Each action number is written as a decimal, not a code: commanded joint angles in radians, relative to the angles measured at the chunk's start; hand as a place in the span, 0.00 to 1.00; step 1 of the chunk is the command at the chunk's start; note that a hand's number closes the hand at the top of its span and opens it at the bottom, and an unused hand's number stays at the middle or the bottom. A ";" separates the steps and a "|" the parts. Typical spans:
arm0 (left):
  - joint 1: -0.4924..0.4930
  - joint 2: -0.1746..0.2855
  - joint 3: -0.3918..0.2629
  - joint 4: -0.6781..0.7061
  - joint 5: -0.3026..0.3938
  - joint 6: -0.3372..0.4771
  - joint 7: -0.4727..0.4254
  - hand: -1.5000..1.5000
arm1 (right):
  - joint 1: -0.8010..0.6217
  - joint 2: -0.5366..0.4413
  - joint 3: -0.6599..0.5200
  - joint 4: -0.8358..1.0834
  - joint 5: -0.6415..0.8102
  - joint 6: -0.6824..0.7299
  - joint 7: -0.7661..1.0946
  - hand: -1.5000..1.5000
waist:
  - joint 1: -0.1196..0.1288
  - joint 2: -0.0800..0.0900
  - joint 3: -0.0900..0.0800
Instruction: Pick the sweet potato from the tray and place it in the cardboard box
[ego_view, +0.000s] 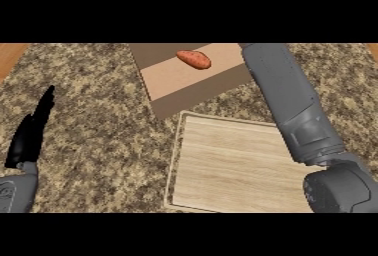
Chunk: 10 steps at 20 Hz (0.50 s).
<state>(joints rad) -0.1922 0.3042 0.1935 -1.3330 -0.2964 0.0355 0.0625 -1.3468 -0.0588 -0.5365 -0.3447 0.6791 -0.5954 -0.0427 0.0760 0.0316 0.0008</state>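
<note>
Orange-brown oval sweet potato (193, 59) lies inside the flat brown cardboard box (184, 85) at the top of the view, off the pale wooden rectangular tray (229, 165). Grey right forearm (291, 105) crosses the tray's right side, upper end just beside the potato. Right hand is cut off by the top edge, finger state can't tell. Black left hand (29, 135) rests at the left over the speckled granite counter (96, 100), fingers straight, holding nothing, well apart from the potato.
</note>
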 joint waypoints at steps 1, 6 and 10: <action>0.004 -0.009 0.000 -0.012 -0.011 0.020 0.011 0.50 | 0.003 -0.029 -0.058 -0.012 -0.082 0.033 -0.100 0.00 | -0.021 -0.011 0.000; 0.091 0.011 0.037 0.003 0.011 0.007 -0.054 0.50 | 0.062 -0.145 -0.072 -0.011 -0.116 0.114 -0.094 0.00 | -0.045 -0.023 -0.001; 0.033 0.002 0.041 0.043 -0.009 0.039 -0.021 0.50 | 0.176 -0.159 -0.057 -0.081 -0.144 0.162 -0.125 0.00 | -0.082 -0.033 -0.001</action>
<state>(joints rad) -0.1405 0.3124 0.2254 -1.3227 -0.2943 0.0496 0.0405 -1.2448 -0.1880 -0.5974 -0.3817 0.5612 -0.4777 -0.1501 0.0211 0.0073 0.0002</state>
